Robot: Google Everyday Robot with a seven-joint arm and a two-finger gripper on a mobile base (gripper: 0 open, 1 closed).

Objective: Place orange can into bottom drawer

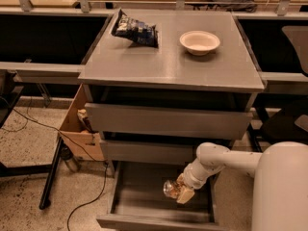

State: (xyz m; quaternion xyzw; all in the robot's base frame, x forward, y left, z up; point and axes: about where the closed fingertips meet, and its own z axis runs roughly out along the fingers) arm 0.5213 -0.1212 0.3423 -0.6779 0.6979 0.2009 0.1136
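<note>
The grey bench (168, 66) fills the middle of the view, with three drawers stacked in its front. The top drawer (168, 121) and the middle drawer (144, 150) stand slightly out. The robot's white body (281, 191) bulks at 4 o'clock in the view. The bottom drawer (139, 196), at 6 o'clock, is pulled far out, and its shallow grey tray lies open to the camera. The white arm (216, 160) reaches from the body toward 9 o'clock and bends down over the drawer's right half.

A cardboard box (77, 129) stands on the floor at 9 o'clock from the drawers, just beside the bench. On the bench top a dark blue chip bag (135, 30) lies at 11 o'clock and a white bowl (199, 42) sits at 1 o'clock, the two well apart.

The end effector (180, 191) is inside the outline of the bottom drawer, toward 3 o'clock of its tray. It is opening around the orange can (169, 188), which lies on its side, its end pointing to 9 o'clock. Whether the can touches the drawer floor cannot be told.
</note>
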